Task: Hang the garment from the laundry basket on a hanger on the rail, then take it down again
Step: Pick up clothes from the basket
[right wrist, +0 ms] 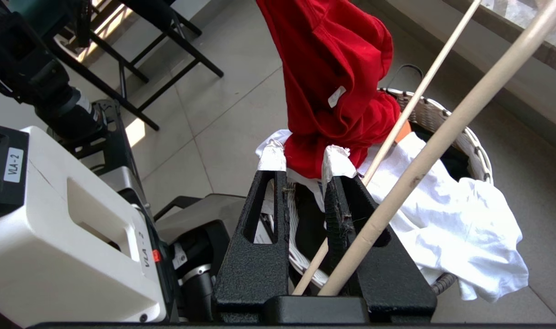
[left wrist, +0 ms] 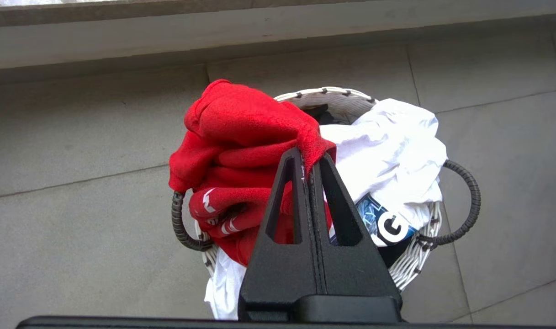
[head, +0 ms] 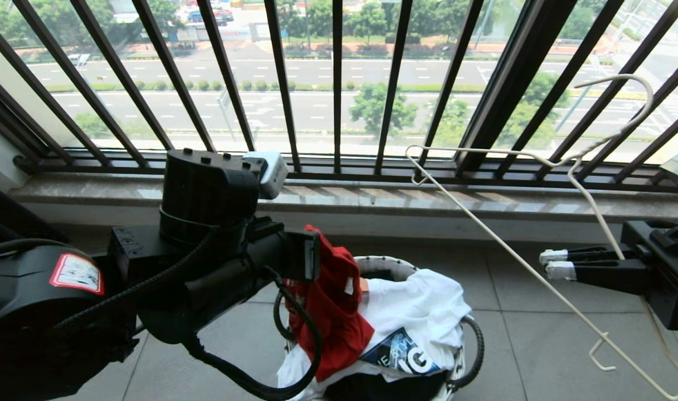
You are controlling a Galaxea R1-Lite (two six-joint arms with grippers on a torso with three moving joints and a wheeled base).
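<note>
Your L tool is clamped tight on a fold of the red tee, lifting it w/ its lower part still in the basket, beside the white cloth. Your R tool sits well apart at right, fingers narrowly parted, gripping the wire hanger by its arm, hook up near the window bars.

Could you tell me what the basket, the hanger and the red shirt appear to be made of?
The basket looks like white-painted wicker: woven strands show, with dark corded handles. The hanger looks like thin wire or rod with a matte off-white coating, possibly plastic. The red shirt looks like soft knit fabric, judging by its fine weave and loose folds.
</note>
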